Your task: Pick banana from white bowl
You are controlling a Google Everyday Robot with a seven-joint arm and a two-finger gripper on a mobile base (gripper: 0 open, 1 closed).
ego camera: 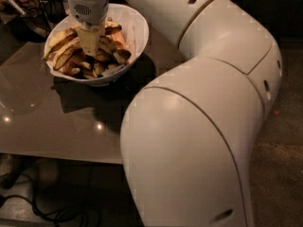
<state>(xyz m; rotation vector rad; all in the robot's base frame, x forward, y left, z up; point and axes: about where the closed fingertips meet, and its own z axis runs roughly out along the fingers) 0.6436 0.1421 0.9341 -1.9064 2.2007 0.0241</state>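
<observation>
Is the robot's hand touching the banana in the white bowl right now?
Cannot tell. The camera view shows the hand down in the white bowl, right beside the banana, but its own body hides any contact or gap.

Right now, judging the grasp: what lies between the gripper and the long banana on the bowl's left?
Nothing, in the camera view: the banana runs right up to the gripper, down in the white bowl.

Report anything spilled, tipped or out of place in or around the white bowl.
Nothing stands out. The white bowl stands on the table, with the banana and the other pieces all inside it but for the left banana's tip, which pokes over the rim. The gripper is down among the fruit near the bowl's middle.
</observation>
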